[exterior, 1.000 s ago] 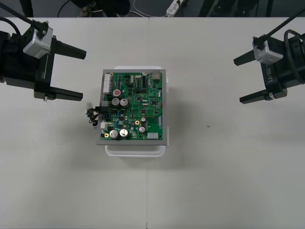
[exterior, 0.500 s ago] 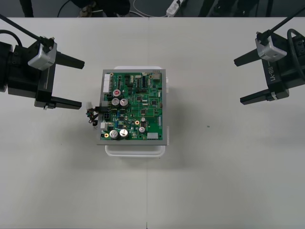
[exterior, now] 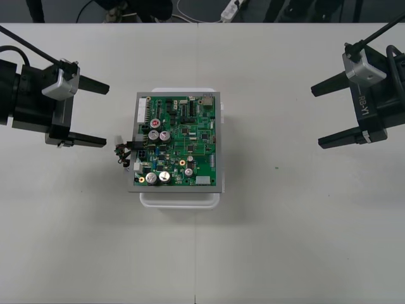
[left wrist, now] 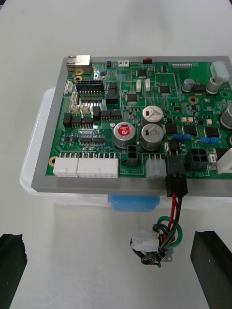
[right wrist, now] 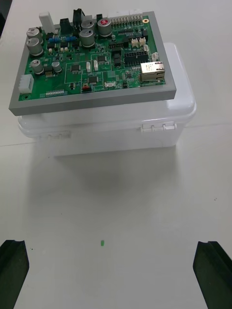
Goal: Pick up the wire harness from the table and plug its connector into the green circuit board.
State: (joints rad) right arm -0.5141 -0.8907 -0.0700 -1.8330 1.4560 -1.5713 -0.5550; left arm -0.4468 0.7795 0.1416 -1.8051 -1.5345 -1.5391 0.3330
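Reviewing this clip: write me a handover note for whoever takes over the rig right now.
Left gripper: open, empty, over the table's left side.
Right gripper: open, empty, over the table's right side.
Green circuit board sits on its white base mid-table.
Harness: black plug appears seated in a connector at the board's left edge; wires and metal socket hang down beside the base.
Done: plugging, by the look of it.
Left: check the seating, park both arms.

Both grippers are hanging open, one at each side.
The left gripper [exterior: 106, 115] is hovering with fingers spread wide, pointing inward; the right gripper [exterior: 315, 118] is facing it, likewise spread.
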